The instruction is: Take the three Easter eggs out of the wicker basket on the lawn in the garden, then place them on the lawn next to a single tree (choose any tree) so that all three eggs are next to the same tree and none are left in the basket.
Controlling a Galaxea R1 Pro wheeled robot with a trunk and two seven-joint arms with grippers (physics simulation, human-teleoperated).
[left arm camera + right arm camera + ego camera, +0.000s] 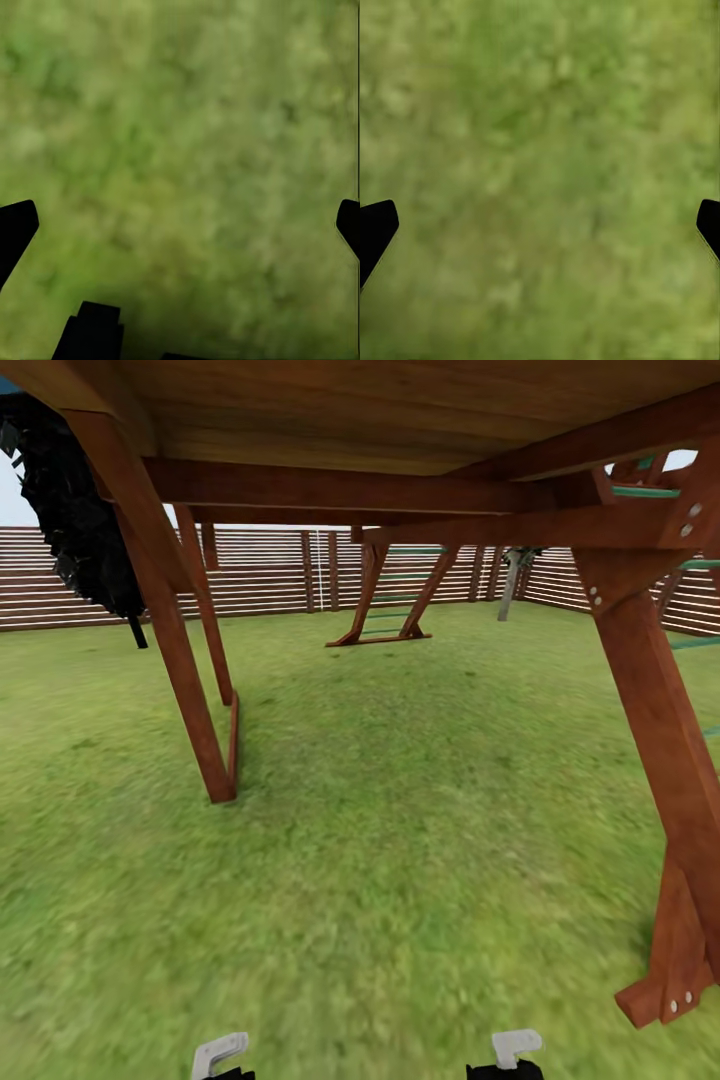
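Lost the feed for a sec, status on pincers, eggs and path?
Left pincer open, empty, over lawn. Right pincer open, empty. Under the playset: its legs flank the path. Fence ahead.

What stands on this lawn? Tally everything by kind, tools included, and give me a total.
Wooden playset: 1
Slat fence: 1
Trees: 2, the black tree and the pale-trunked tree
Tools: 2, the left tool and the right tool, both open
Total: 6
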